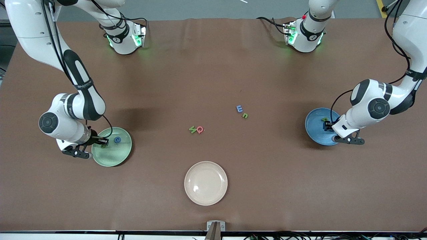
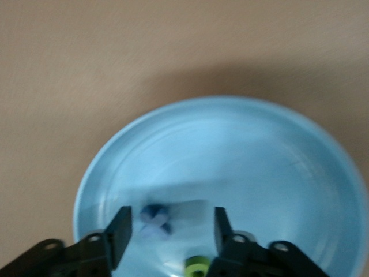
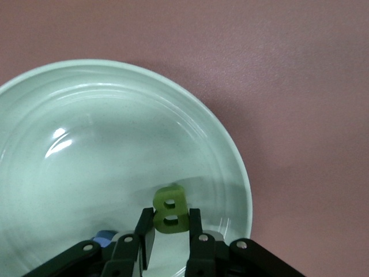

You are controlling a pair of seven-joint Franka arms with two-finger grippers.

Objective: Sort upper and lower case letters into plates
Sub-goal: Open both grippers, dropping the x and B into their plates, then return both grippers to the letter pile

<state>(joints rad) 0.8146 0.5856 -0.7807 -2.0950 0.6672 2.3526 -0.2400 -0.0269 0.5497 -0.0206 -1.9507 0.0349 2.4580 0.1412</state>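
Observation:
My right gripper (image 1: 102, 142) is shut on a green letter B (image 3: 169, 212) and holds it just over the mint green plate (image 1: 113, 155). A blue letter (image 1: 117, 140) lies in that plate. My left gripper (image 1: 328, 126) is open over the bright blue plate (image 1: 315, 128). In the left wrist view a dark blue letter (image 2: 154, 222) shows blurred between the open fingers (image 2: 119, 234), with a green letter (image 2: 197, 266) beside it. A green letter (image 1: 192, 129), a pinkish red one (image 1: 199, 130), a blue one (image 1: 239, 108) and another green one (image 1: 245, 115) lie on the table's middle.
A cream-beige plate (image 1: 205, 183) stands empty nearer the front camera than the loose letters. The brown table cover (image 1: 213, 66) is bare toward the robots' bases.

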